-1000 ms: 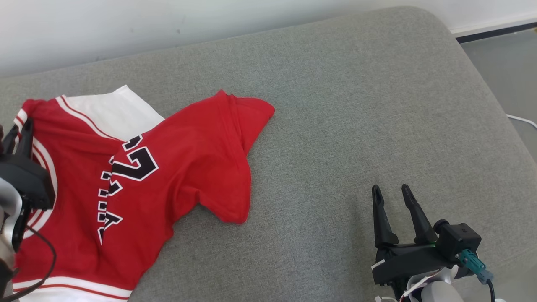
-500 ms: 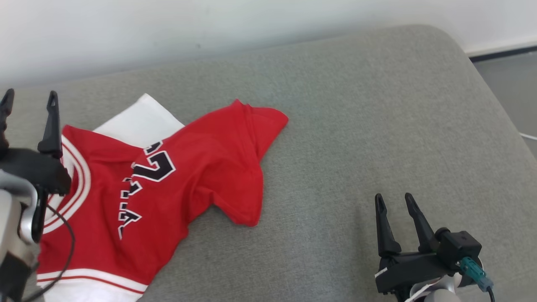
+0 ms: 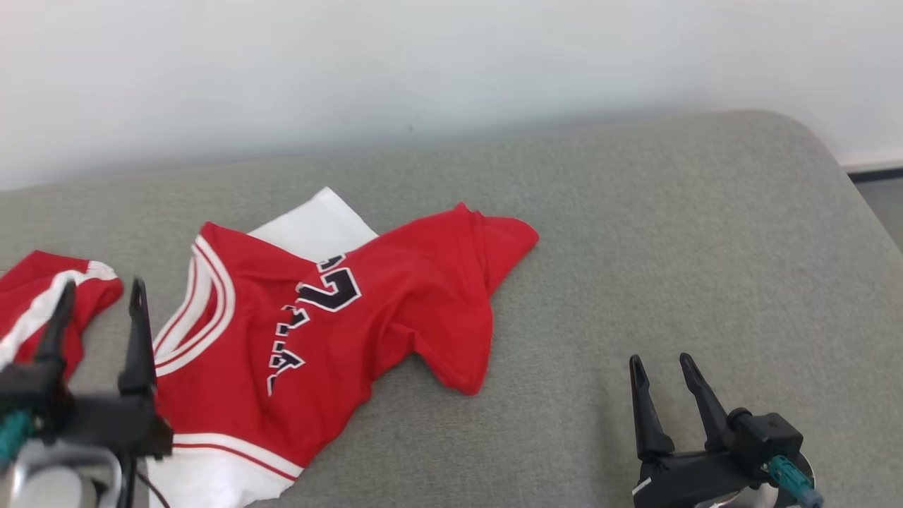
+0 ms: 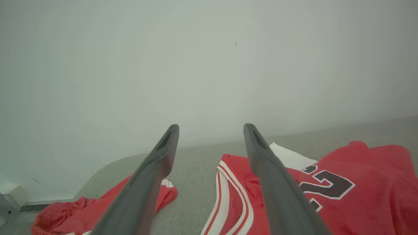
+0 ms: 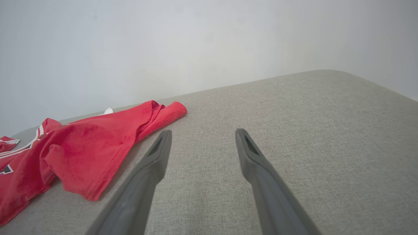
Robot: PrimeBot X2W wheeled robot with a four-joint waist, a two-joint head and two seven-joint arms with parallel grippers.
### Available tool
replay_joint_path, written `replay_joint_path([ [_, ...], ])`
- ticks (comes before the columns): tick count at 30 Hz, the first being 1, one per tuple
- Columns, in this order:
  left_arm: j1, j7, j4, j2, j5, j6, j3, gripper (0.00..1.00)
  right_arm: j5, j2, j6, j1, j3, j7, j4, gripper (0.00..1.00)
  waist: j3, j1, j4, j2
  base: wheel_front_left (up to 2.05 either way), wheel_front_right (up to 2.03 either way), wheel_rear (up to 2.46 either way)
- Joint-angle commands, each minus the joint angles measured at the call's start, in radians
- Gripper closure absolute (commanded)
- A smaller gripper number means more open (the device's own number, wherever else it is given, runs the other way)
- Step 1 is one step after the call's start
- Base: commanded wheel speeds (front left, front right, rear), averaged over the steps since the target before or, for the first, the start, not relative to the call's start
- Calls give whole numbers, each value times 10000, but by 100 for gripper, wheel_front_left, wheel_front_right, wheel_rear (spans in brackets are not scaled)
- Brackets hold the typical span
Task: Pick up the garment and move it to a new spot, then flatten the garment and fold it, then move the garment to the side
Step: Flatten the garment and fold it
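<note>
A red jersey (image 3: pixel 367 331) with white trim and black lettering lies rumpled on the grey cushion (image 3: pixel 635 247), toward its left half. Its white-banded collar (image 3: pixel 204 310) faces left and one red sleeve (image 3: pixel 504 240) points right. The jersey (image 4: pixel 352 192) also fills the lower right of the left wrist view, and the jersey (image 5: pixel 81 150) lies left of the fingers in the right wrist view. My left gripper (image 3: pixel 100 295) hovers open just left of the collar, holding nothing. My right gripper (image 3: pixel 659 361) stands open over bare cushion, well right of the jersey.
A second red and white cloth (image 3: pixel 42 310) lies at the far left of the cushion, seen too as red cloth (image 4: pixel 98 205) in the left wrist view. A white wall (image 3: pixel 423 70) runs behind. The cushion's rounded right edge (image 3: pixel 846 183) drops to grey floor.
The head camera has tilted up and turned left, so the whole scene shifted right and down. My left gripper has come off the jersey and drawn back; it was open half a second ago too.
</note>
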Motion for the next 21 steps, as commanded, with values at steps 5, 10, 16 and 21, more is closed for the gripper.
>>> replay_joint_path([
  [5,1322,-32,-855,-809,448,124,666,0,-117,20,-22,222,26,-4,19,0,-465,2,442,1,0,0,0],
  [10,2233,-32,-1339,-1489,974,-2,1141,0,-184,20,-22,312,34,-4,52,0,-592,2,588,1,0,0,0],
  [16,2969,-32,-1681,-2181,1507,-217,1694,0,-149,21,-22,357,24,-4,76,0,-647,2,702,1,0,0,0],
  [21,3444,-33,-1797,-2563,1907,-673,1858,0,-104,23,-22,426,-7,-4,94,0,-683,2,798,1,0,0,0],
])
